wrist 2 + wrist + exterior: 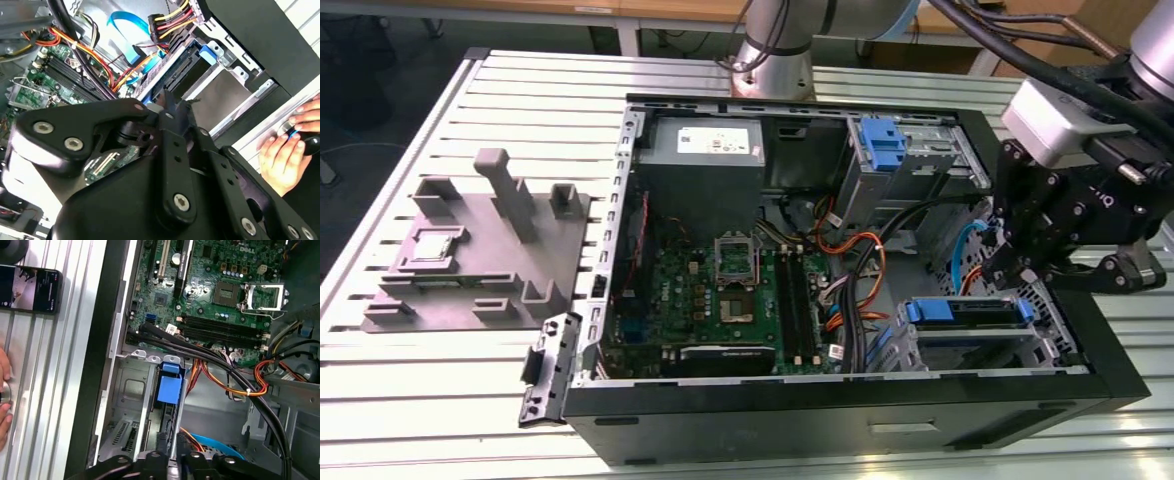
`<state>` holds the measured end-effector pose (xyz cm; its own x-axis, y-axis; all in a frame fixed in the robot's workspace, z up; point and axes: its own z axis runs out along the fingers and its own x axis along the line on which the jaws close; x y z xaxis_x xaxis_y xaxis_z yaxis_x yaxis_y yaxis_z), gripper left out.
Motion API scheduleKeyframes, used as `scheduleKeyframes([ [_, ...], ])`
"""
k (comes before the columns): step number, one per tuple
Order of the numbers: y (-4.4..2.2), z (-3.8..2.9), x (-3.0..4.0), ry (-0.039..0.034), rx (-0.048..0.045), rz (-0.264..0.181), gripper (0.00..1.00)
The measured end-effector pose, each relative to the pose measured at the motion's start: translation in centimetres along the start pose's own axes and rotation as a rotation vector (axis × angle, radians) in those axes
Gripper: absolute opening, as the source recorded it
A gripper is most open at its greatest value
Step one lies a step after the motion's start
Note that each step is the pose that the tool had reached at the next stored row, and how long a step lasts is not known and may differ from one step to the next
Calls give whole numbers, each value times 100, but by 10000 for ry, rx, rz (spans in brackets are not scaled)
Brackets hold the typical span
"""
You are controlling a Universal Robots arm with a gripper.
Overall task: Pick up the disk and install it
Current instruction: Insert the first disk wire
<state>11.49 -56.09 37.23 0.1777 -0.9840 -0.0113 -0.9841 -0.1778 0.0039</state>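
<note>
I'm hovering over the open computer case (854, 405) at the exterior view's right, my gripper (1027, 262) hanging just beside the drive cage (987, 352). The disk (963, 311) is sitting in that cage, blue carrier showing, near the orange cables (861, 290). My gripper is shut. A person's hand (287, 150) is lying on the slatted table (454, 380) beside the case.

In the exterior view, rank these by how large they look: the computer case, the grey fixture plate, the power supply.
1. computer case
2. grey fixture plate
3. power supply
</note>
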Motion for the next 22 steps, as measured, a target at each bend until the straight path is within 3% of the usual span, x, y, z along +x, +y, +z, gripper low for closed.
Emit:
scheduleKeyframes([
  [8,-6,8,1,4,-14,-1237,24],
  [13,-79,10,-7,8,-15,-1245,24],
  [19,-105,11,-20,14,-17,-1246,24],
  [22,-182,13,-16,14,-17,-1252,24],
])
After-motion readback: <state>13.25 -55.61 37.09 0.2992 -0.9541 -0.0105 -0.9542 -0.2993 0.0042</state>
